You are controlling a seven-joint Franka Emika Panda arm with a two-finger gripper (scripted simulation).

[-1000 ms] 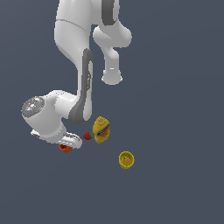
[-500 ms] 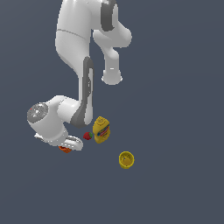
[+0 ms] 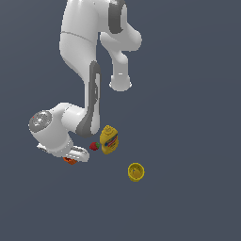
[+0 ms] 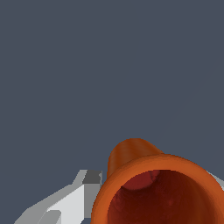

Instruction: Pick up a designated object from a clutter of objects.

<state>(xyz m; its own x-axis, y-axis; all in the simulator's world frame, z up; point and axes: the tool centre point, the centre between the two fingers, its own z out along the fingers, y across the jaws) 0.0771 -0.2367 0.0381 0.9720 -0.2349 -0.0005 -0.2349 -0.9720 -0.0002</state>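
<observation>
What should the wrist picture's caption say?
Orange cup standing upright, mouth toward the camera, at the gripper.

**What the two views leave unseen**

In the exterior view the orange cup (image 3: pixel 70 161) shows only as a small sliver under the gripper (image 3: pixel 74 156); the white hand covers the rest, and the fingers cannot be made out there. Whether the jaws press the cup cannot be told from that view. In the wrist view the cup (image 4: pixel 153 188) is cut off by the picture's edge, so only part of its rim and inside shows. One grey finger (image 4: pixel 70 199) is partly visible beside it and also runs out of the picture; of the other only a sliver shows behind the cup. The strawberry (image 3: pixel 94 146) is too small for detail. The mustard bottle (image 3: pixel 109 140) has a label too blurred to read.
</observation>
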